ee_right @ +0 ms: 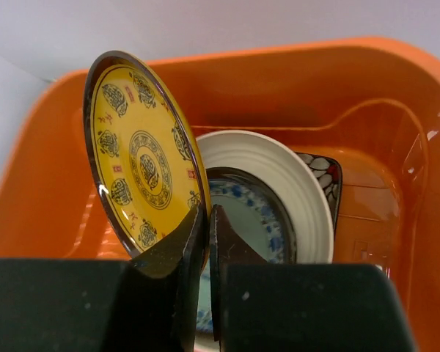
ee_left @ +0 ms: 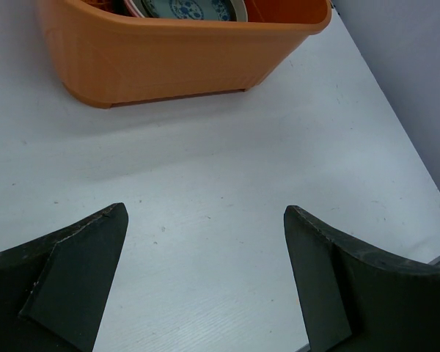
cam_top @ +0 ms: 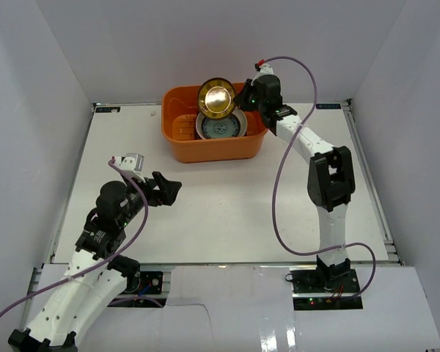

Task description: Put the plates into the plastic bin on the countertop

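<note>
My right fingers (ee_right: 201,227) clamp the yellow plate (ee_right: 143,165) upright above the orange bin (ee_right: 293,81). My left fingers (cam_top: 166,189) gape apart over the counter (ee_left: 279,147) near that bin.

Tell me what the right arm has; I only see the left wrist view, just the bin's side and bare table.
Observer: The right claw is shut on the yellow-gold plate, held on edge over the orange bin.
Operator: What lies under it?
Observer: A cream plate with a blue-patterned plate resting on it, inside the bin.
Operator: Anything else in there?
Observer: A dark floral plate peeks out from behind the cream one.
</note>
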